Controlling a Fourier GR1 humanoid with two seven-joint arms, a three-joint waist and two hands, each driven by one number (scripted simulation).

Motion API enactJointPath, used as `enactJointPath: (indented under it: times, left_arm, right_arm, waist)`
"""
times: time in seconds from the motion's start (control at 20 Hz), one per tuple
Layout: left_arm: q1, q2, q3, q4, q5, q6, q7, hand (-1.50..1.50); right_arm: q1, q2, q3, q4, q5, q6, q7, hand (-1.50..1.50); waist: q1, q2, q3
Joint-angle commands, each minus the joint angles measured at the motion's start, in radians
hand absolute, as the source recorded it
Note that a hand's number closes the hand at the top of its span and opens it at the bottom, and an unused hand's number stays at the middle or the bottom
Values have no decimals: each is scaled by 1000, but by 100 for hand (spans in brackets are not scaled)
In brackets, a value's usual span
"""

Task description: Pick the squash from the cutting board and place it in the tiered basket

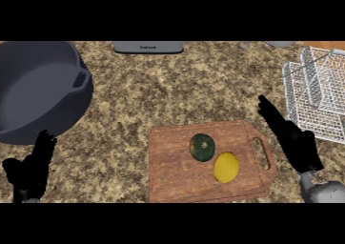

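The squash (202, 147), a dark green round one, lies untouched near the middle of the wooden cutting board (175, 181), just beside a yellow lemon (227, 167) that sits lower and to its right. The two look close enough that a reach for the squash from the right will likely have to avoid nudging the lemon.

The right hand (296, 145) hangs over the board's handle end, its fingers (268, 110) straight and spread apart, pointing up and away, holding nothing. It stands between the squash and the white wire tiered basket (317, 95) at the counter's right edge, a sensible spot for a short carry, so this hand seems the one meant to grasp. The left hand (31, 171) rests at the lower left, fingers up and relaxed, clear of the work.

The counter (168, 90) is speckled brown granite. A large dark grey pot (14, 95) fills the upper left, and a grey slab-like appliance (148, 47) shows at the far edge; I cannot tell what it is.
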Motion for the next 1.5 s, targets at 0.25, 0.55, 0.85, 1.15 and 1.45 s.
enactJointPath:
  times: [0.25, 0.55, 0.85, 1.15, 1.45]
  left_arm:
    - [-40, 73, -43, 11, -29, -87, 60, 0]
    - [-24, 112, -51, -26, -3, -144, 160, 0]
    - [-63, 116, -43, 10, -5, -156, 157, 0]
    - [-37, 115, -36, -15, 9, -181, 181, 0]
    - [-65, 138, 31, 39, -3, -237, 178, 0]
  right_arm:
    - [31, 314, 45, 141, -455, 355, -130, 150]
    - [51, 275, -40, 300, -199, 376, -539, -150]
    - [-97, 2, 76, 294, 188, 228, -383, -150]
    - [-293, -73, 114, 404, 165, 501, -278, -150]
    - [-393, 22, 118, 325, 166, 592, -101, -150]
  waist:
    - [67, 60, 43]
    - [23, 16, 21]
    - [34, 15, 16]
    - [46, 16, 19]
    - [15, 12, 18]
